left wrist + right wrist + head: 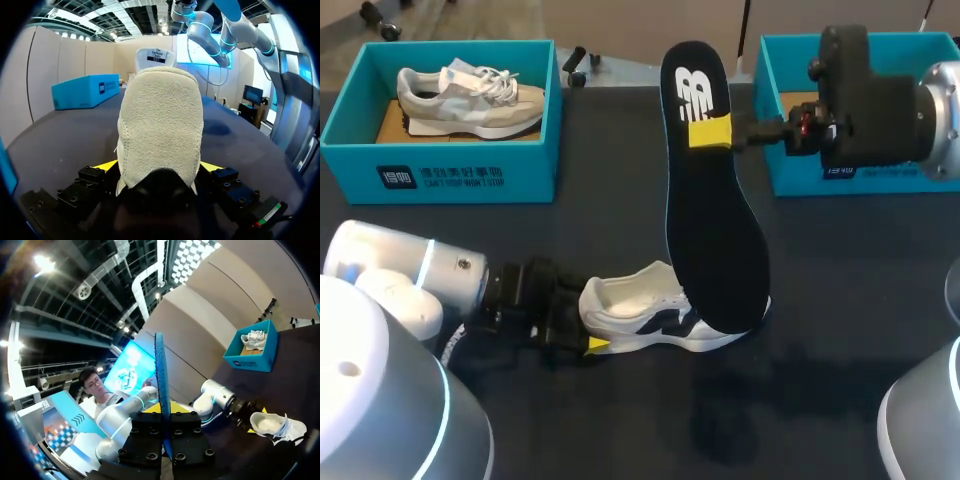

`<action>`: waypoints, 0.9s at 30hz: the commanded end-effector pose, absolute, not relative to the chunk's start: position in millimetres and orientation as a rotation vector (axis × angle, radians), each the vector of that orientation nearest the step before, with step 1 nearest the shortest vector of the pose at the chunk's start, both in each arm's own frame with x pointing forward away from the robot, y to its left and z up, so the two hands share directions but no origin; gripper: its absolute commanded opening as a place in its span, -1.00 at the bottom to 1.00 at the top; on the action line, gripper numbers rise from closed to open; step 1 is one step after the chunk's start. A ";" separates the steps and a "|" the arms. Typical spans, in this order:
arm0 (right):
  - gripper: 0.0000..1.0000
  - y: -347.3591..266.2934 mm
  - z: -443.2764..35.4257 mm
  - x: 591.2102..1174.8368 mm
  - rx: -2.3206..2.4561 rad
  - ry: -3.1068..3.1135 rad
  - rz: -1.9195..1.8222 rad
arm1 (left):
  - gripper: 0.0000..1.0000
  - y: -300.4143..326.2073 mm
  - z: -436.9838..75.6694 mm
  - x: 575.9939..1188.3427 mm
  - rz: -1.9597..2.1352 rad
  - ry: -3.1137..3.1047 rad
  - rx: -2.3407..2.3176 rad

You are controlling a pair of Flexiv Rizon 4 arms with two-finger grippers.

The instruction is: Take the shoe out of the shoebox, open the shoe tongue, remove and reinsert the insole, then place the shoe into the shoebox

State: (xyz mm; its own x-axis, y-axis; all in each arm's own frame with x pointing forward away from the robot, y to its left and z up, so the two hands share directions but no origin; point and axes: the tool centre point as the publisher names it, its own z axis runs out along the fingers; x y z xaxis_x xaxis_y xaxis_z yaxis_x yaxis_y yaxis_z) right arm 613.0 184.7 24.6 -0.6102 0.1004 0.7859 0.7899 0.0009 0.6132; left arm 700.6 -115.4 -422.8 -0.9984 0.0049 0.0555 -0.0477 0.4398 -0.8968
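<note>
The right gripper [712,132] pinches the insole [712,240] near its upper end. The insole hangs along 12 to 5 o'clock, its low tip at the toe of the shoe [655,318]. The shoe lies 9 to 3 on the table [860,300], heel clamped by the left gripper [590,345], opening at 7 o'clock from the right one. Both wrist views show both yellow fingertips [106,165] against the heel.

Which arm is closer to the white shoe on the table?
Left: the left arm's fingers clamp the shoe at its heel; the right arm's fingers pinch the insole at its far end.
</note>
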 end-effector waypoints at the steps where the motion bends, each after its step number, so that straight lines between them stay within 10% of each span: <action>1: -1.00 187.2 24.0 613.4 -0.922 -1.745 -1.657 | 1.00 -103.7 -410.7 697.0 1.550 -2.675 0.059; 27: -1.00 187.2 24.0 613.4 -0.922 -1.745 -1.657 | 1.00 -58.9 -372.6 704.5 0.913 -2.776 0.005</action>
